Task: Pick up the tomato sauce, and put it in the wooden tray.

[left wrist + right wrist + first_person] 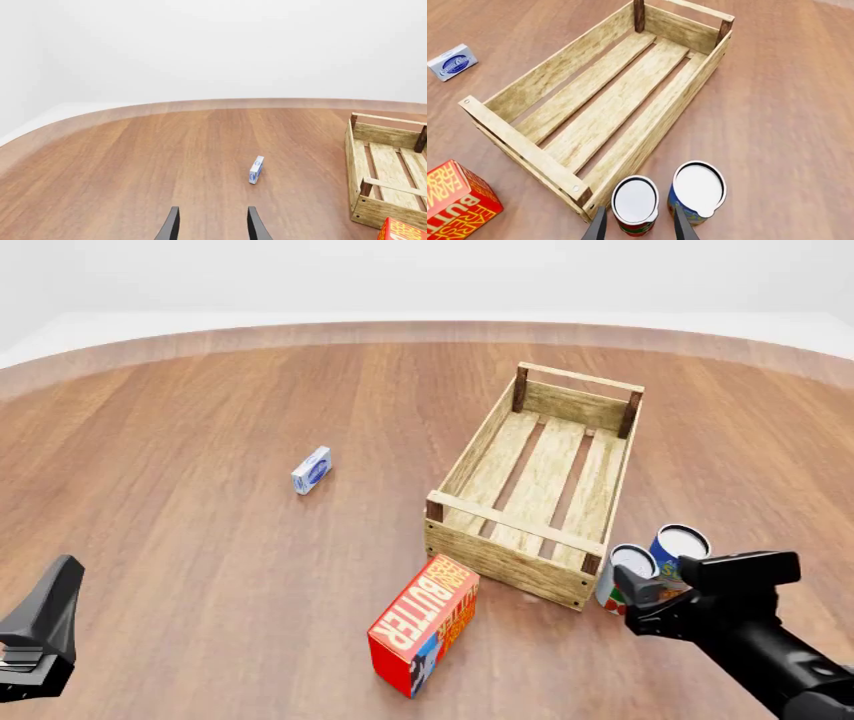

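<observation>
The tomato sauce (635,206), a small can with a red and green label and a silver-white top, stands upright beside the near corner of the wooden tray (594,100). In the front view the can (625,570) is partly hidden by my right gripper (641,595). In the right wrist view the right gripper (639,227) is open, with one finger on each side of the can and a small gap to it. My left gripper (212,227) is open and empty, low at the front view's left (40,640). The tray (541,490) holds nothing.
A blue and yellow can (697,192) stands right next to the tomato sauce, also in the front view (678,545). A red butter box (424,625) lies left of the tray's near corner. A small blue and white box (311,471) lies further left, ahead of the left gripper (256,170).
</observation>
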Available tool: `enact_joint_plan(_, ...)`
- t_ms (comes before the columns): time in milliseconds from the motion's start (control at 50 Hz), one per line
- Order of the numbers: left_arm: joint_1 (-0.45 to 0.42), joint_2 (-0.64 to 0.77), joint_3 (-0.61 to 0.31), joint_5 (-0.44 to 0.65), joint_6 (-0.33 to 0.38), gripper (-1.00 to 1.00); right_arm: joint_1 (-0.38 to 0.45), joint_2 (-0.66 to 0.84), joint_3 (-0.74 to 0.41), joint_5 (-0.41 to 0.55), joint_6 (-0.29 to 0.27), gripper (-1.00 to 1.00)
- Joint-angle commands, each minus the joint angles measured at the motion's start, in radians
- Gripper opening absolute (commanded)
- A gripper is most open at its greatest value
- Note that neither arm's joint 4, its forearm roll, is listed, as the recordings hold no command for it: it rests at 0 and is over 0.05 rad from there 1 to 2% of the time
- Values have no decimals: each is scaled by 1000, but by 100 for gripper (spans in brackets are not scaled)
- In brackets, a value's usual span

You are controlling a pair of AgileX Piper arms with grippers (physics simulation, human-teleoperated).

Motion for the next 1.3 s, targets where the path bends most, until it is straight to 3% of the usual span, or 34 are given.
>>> enact_joint_plan(20, 0, 0, 0, 0, 0, 100, 2, 31, -3, -22, 0, 100)
enact_joint_plan(800, 0, 0, 0, 0, 0, 100, 11, 182, -14, -130, 11, 100)
enact_joint_plan(1300, 0, 0, 0, 0, 0, 100, 15, 194, -18, -132, 15, 100)
